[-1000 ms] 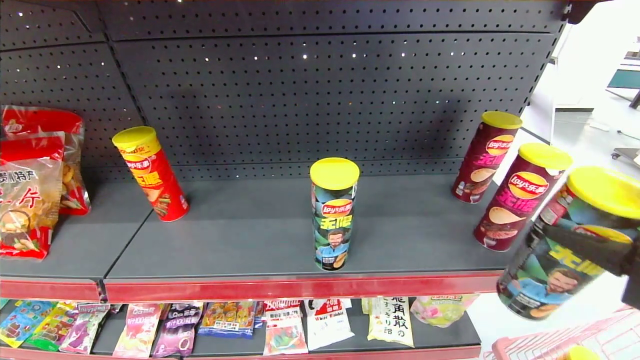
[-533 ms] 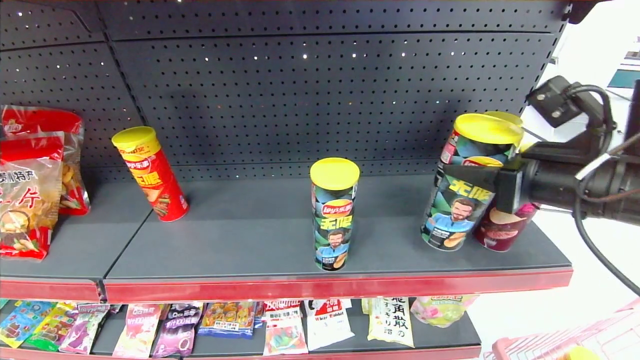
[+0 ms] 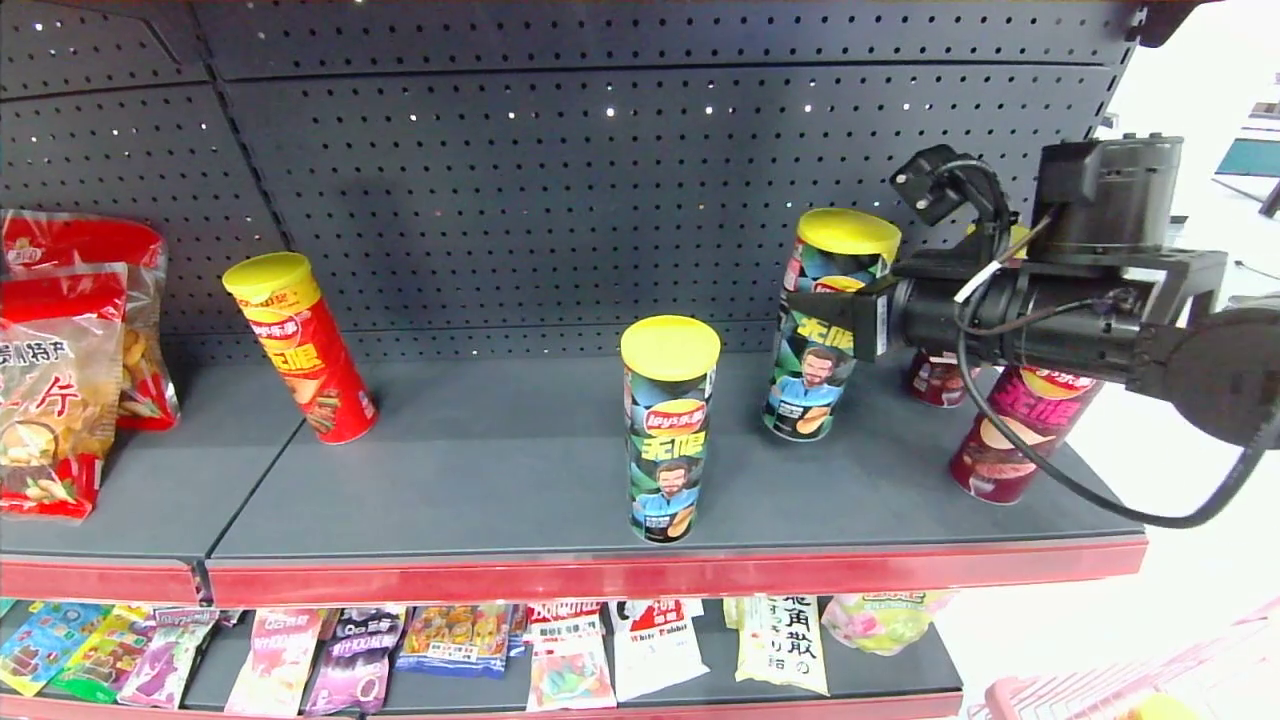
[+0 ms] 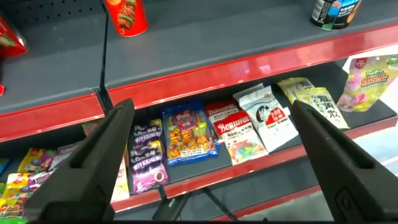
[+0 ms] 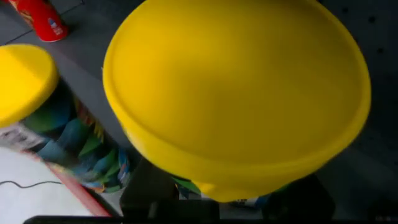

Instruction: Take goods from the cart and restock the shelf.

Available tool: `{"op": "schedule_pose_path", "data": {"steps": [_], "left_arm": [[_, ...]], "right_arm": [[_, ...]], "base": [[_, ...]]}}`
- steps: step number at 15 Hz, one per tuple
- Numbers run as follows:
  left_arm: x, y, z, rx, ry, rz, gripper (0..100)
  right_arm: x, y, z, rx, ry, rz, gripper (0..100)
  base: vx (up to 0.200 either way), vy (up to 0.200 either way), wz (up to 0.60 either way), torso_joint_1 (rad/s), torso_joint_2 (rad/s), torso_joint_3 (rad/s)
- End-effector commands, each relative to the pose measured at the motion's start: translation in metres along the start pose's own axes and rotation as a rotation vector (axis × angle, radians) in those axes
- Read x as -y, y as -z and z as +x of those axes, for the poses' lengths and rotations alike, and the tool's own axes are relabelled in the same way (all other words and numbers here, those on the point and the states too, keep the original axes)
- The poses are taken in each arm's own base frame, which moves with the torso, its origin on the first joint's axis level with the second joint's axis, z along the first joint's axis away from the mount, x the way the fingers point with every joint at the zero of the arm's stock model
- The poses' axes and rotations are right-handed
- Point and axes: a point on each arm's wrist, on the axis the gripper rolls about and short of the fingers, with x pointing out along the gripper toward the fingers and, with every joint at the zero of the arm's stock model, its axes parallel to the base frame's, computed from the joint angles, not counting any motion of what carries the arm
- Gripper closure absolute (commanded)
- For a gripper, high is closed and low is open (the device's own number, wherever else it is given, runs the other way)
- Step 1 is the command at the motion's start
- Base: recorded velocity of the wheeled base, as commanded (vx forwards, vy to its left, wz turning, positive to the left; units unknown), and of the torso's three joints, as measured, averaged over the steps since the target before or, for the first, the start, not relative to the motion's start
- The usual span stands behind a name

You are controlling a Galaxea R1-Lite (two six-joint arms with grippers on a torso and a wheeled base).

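A: Clamping: right gripper (image 3: pixel 852 322) closed on teal cardboard chip can with yellow lid (image 3: pixel 810 385), upright over dark metal shelf (image 3: pixel 480 470), behind-right of matching can (image 3: pixel 668 440).
B: Can't tell if base touches. Lower straight, keep it vertical, release only once seated.

Dark grey pegboard panel (image 3: pixel 600 200) across the back, with pinpoints of light coming through some holes. To its right is a bright white floor (image 3: pixel 1190 260), strongly lit. A teal-topped table (image 3: pixel 1250 158) stands far off at the right edge, partly cut off.
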Motion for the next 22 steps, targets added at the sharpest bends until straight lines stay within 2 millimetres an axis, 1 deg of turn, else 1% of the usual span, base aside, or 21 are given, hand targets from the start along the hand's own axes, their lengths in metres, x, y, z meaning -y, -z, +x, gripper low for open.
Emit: {"op": "schedule_pose_path", "data": {"steps": [1, 3, 4, 5, 8, 14, 16, 20, 22], "left_arm": [[0.0, 0.0, 0.0, -0.004, -0.001, 0.0, 0], [0.0, 0.0, 0.0, -0.002, 0.004, -0.003, 0], [0.0, 0.0, 0.0, -0.002, 0.012, -0.003, 0], [0.0, 0.0, 0.0, -0.002, 0.012, -0.003, 0], [0.0, 0.0, 0.0, -0.003, 0.012, -0.003, 0], [0.0, -0.001, 0.0, -0.005, 0.012, -0.002, 0], [0.0, -0.001, 0.0, -0.005, 0.012, -0.002, 0], [0.0, -0.001, 0.0, -0.005, 0.013, -0.002, 0], [0.0, -0.001, 0.0, -0.002, 0.012, -0.002, 0]], "right_arm": [[0.003, 0.007, 0.024, -0.018, -0.017, 0.005, 100], [0.004, 0.008, 0.029, -0.013, -0.063, 0.007, 100], [0.006, 0.01, 0.039, -0.016, -0.086, 0.007, 100], [0.008, 0.01, 0.044, -0.012, -0.09, 0.008, 100], [0.009, 0.005, 0.053, 0.019, -0.168, 0.002, 100], [0.012, 0.009, 0.08, 0.026, -0.195, -0.004, 100], [0.012, 0.01, 0.085, 0.026, -0.198, -0.005, 100], [0.002, 0.011, 0.096, 0.026, -0.227, -0.011, 100], [0.002, 0.011, 0.098, 0.028, -0.226, -0.011, 100]], "base": [[0.0, 0.0, 0.0, 0.0, 0.0, 0.0], [0.0, 0.0, 0.0, 0.0, 0.0, 0.0], [0.0, 0.0, 0.0, 0.0, 0.0, 0.0], [0.0, 0.0, 0.0, 0.0, 0.0, 0.0], [0.0, 0.0, 0.0, 0.0, 0.0, 0.0], [0.0, 0.0, 0.0, 0.0, 0.0, 0.0], [0.0, 0.0, 0.0, 0.0, 0.0, 0.0], [0.0, 0.0, 0.0, 0.0, 0.0, 0.0], [0.0, 0.0, 0.0, 0.0, 0.0, 0.0]]}}
